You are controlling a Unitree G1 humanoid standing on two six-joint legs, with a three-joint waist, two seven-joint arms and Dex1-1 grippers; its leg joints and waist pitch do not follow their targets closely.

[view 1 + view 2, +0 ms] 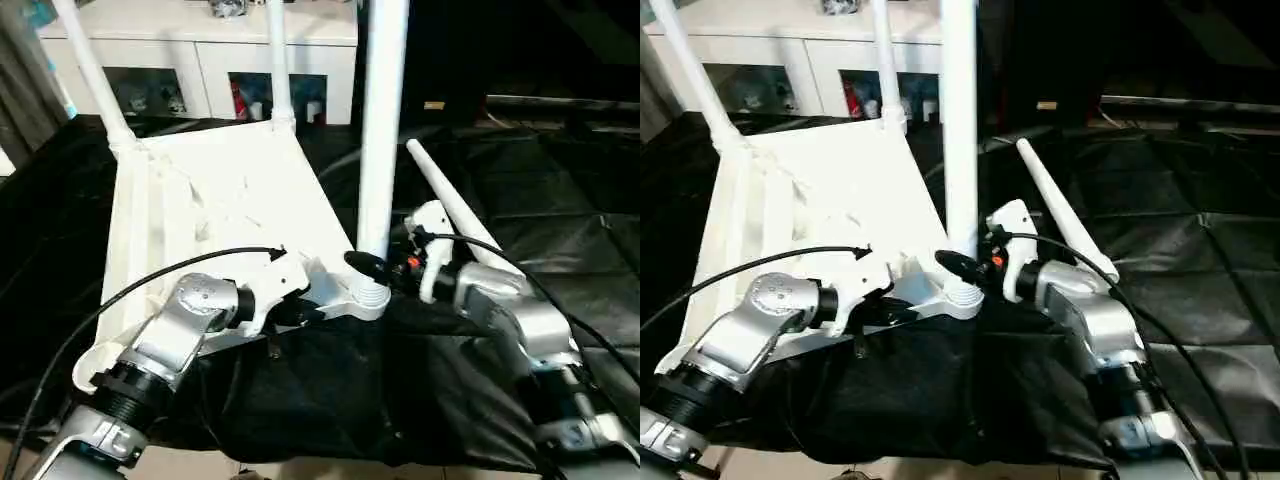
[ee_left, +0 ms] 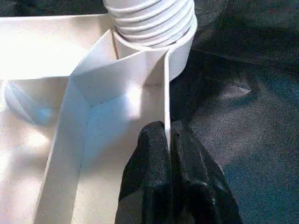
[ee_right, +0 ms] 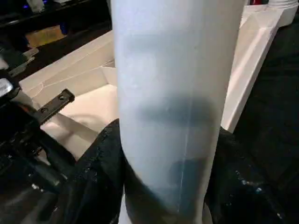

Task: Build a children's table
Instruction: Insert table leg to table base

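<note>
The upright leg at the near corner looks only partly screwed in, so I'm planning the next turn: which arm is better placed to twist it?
Right. The right claw grips the upright leg; the left claw pinches the tabletop's rim, steadying it.

Head stereo pair sits up high, looking forward and down past both silver forearms at the upturned white plastic children's table (image 1: 210,200) on the black-draped surface (image 1: 560,210), with a white glass-door cabinet (image 1: 200,70) at the back. Both eyes share basically the whole scene, just nudged sideways. Left wrist cam is super close, looking along the left end effector (image 2: 169,140) at the table's thin white rim and threaded corner socket (image 2: 154,21). Right wrist cam is jammed right up against the upright white tubular leg (image 3: 170,102), which both head views see too.
</note>
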